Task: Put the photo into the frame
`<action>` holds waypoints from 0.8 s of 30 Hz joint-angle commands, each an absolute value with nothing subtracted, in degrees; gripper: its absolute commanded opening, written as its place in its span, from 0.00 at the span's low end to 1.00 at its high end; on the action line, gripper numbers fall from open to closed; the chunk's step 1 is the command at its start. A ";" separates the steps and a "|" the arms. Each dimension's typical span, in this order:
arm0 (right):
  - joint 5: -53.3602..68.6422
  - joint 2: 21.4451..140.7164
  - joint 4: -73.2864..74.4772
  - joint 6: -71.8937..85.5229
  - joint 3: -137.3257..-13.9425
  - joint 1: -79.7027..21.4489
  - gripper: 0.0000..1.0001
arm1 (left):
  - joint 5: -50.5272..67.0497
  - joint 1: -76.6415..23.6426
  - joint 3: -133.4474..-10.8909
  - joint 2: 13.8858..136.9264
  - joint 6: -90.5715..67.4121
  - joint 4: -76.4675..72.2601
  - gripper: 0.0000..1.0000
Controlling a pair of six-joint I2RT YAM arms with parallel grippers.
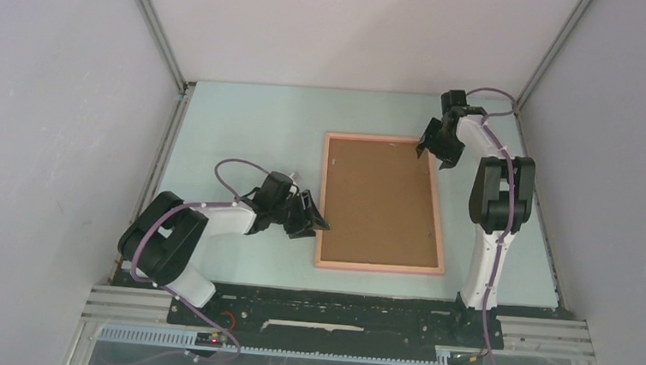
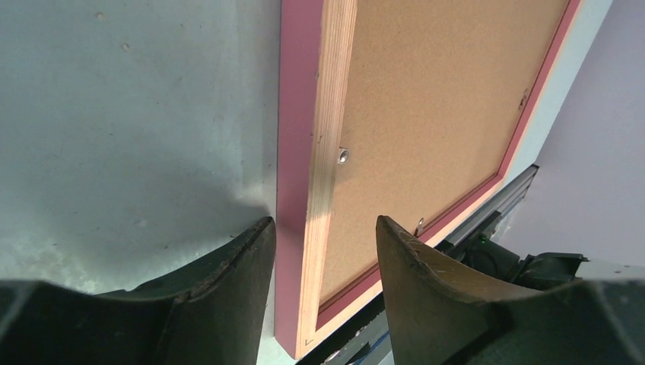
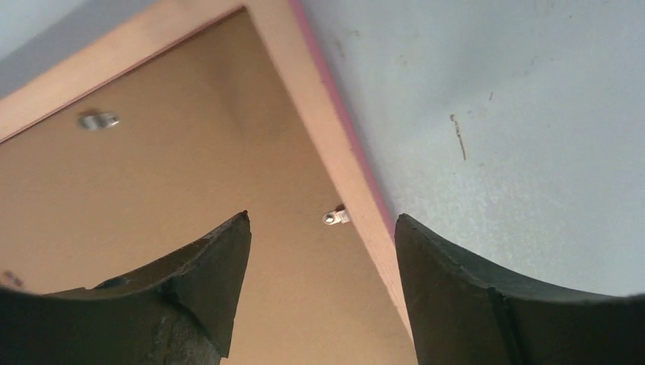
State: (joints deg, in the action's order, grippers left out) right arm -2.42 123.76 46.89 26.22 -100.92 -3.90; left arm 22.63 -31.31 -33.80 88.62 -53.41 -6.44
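left tool (image 1: 316, 213), right tool (image 1: 433, 156) open, astride frame (image 1: 378, 266)

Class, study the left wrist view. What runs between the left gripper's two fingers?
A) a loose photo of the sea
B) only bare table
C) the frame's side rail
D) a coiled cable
C: the left gripper stands open astride the frame, whose pink and pale wood side rail runs up between its fingers.

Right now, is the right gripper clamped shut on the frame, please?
No, the right gripper stands open, its fingers wide apart astride the frame's rail.
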 commanded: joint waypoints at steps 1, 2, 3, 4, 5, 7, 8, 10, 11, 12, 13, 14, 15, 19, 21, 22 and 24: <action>-0.75 116.26 49.69 22.09 -103.18 -4.43 0.78 | 19.29 -30.93 -34.94 86.33 -48.75 -3.44 0.61; -0.63 114.55 50.22 21.37 -101.26 -4.66 0.78 | 18.81 -30.90 -35.38 86.25 -48.11 -2.43 0.61; -0.62 112.24 50.38 20.47 -98.39 -5.07 0.78 | 18.31 -30.93 -35.80 86.04 -47.40 -1.67 0.61; -0.62 109.84 50.30 19.03 -95.00 -5.62 0.79 | 17.81 -30.94 -36.18 85.90 -46.66 -0.80 0.61; -0.62 107.32 50.25 17.99 -90.97 -6.49 0.79 | 17.30 -30.88 -36.58 85.76 -46.06 -0.42 0.61; -2.21 102.51 51.46 16.25 -83.92 -7.51 0.79 | 16.28 -30.94 -37.32 85.53 -44.96 2.63 0.61; -3.28 100.00 52.03 15.80 -80.55 -7.82 0.79 | 15.47 -30.94 -37.72 85.40 -44.38 3.69 0.62; -4.23 95.17 53.01 15.35 -75.15 -8.35 0.78 | 13.74 -30.93 -38.55 85.22 -43.49 5.80 0.62; -4.30 92.61 53.41 15.51 -72.81 -8.57 0.79 | 13.31 -30.94 -38.82 85.06 -42.97 6.22 0.62; -4.45 90.23 53.68 15.99 -70.78 -8.61 0.78 | 12.89 -31.00 -39.10 84.88 -42.57 6.57 0.62; -4.65 87.80 53.63 16.75 -68.78 -8.55 0.78 | 12.49 -31.10 -39.60 84.75 -42.09 7.00 0.63; -4.44 85.22 53.49 17.45 -67.17 -8.34 0.78 | 12.00 -31.23 -40.16 84.79 -41.58 7.55 0.63; -3.62 83.84 53.07 18.09 -65.41 -8.06 0.77 | 11.63 -31.28 -41.01 85.35 -41.28 8.20 0.63; 2.18 79.74 49.45 20.71 -58.24 -4.93 0.76 | 11.22 -31.68 -44.95 88.31 -41.90 10.16 0.62; 2.33 78.47 48.16 21.48 -55.07 -3.18 0.76 | 9.98 -32.46 -47.14 89.89 -42.39 11.24 0.60; 2.29 77.81 47.64 21.72 -54.22 -2.33 0.76 | 9.22 -32.84 -48.51 90.76 -42.52 12.03 0.60; 2.45 76.73 46.79 22.03 -52.89 -1.14 0.76 | 7.36 -33.58 -51.23 92.71 -42.66 13.79 0.59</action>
State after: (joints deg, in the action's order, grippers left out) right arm 0.97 79.29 50.02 19.97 -55.07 -3.22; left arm 11.64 -31.90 -45.34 90.02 -43.48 10.28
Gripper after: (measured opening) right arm 0.761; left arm 0.599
